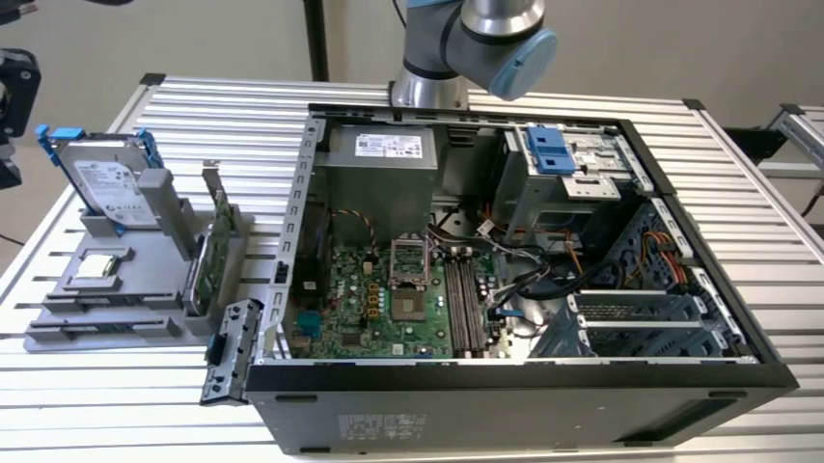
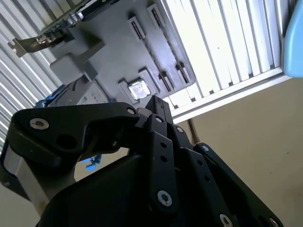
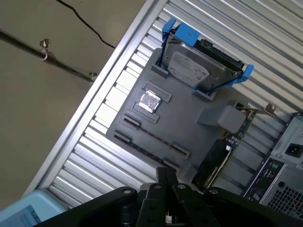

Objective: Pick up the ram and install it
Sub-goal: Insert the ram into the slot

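Hand (image 3: 165, 177) closed, nothing seen between its tips | hung above grey holder (image 3: 189, 127) on tabletop (image 1: 103, 405), at the exterior view's left of open case (image 1: 515, 378) | ram: could not tell whether in holder's long slots (image 3: 155, 137) or motherboard slots (image 1: 470, 299) | hard drive (image 3: 191, 66) label print unreadable

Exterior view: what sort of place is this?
Likely a robotics lab bench for PC-assembly: an open computer case on a slatted metal table, a grey fixture tray holding a hard drive, and a robot arm behind it.
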### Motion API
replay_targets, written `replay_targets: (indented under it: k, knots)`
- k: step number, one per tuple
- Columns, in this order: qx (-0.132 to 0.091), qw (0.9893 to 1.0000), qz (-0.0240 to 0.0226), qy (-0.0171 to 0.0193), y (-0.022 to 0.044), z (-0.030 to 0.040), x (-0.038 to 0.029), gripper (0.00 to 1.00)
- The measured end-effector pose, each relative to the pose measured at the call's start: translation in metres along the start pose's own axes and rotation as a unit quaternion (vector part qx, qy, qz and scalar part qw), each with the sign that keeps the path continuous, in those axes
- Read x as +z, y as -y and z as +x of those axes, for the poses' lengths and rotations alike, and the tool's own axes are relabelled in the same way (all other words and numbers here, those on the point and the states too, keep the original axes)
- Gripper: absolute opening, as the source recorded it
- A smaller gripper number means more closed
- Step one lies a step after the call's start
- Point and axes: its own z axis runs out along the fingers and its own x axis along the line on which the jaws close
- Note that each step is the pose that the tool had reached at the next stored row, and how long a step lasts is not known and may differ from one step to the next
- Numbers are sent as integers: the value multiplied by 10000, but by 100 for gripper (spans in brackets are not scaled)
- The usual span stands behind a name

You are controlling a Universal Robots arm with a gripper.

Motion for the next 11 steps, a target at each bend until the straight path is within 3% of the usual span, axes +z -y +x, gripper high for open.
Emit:
replay_targets:
  k: [11]
  knots:
    - [-460,9989,-9,-22,0,0,0,0]
